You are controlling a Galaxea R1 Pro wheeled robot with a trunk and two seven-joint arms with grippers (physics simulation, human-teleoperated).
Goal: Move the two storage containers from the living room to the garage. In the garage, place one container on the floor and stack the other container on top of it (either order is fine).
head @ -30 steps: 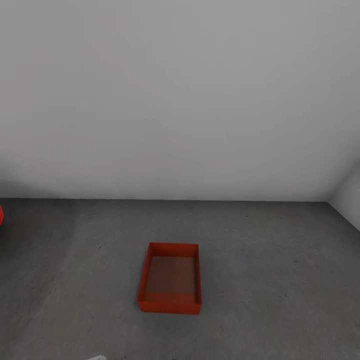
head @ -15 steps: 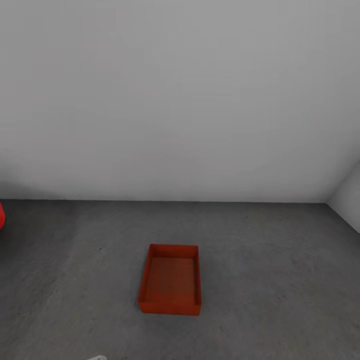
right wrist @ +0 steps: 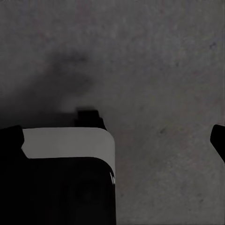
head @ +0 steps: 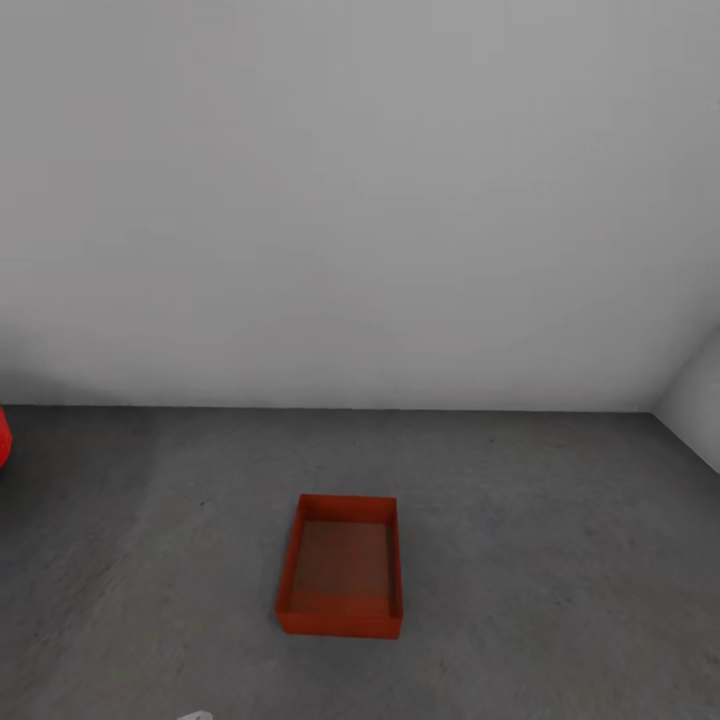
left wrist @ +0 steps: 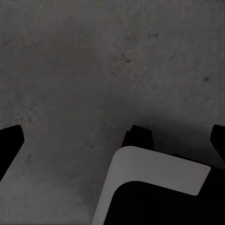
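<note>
One orange-red storage container (head: 340,565) rests upright and empty on the dark concrete floor (head: 540,560) of the garage, in the lower middle of the head view, well short of the white wall. In the left wrist view, my left gripper (left wrist: 114,140) hangs over bare concrete, its dark fingertips (left wrist: 9,140) far apart with nothing between them. My right gripper (right wrist: 115,138) is likewise spread wide above the concrete, holding nothing.
A plain white wall (head: 360,200) closes off the back, and a second wall meets it at the right corner (head: 700,410). A red shape (head: 3,440) pokes in at the left edge. A white and black part of my body (left wrist: 154,183) sits under both wrists.
The whole head picture has slid down a little, so the camera has moved. The container has not moved on the floor.
</note>
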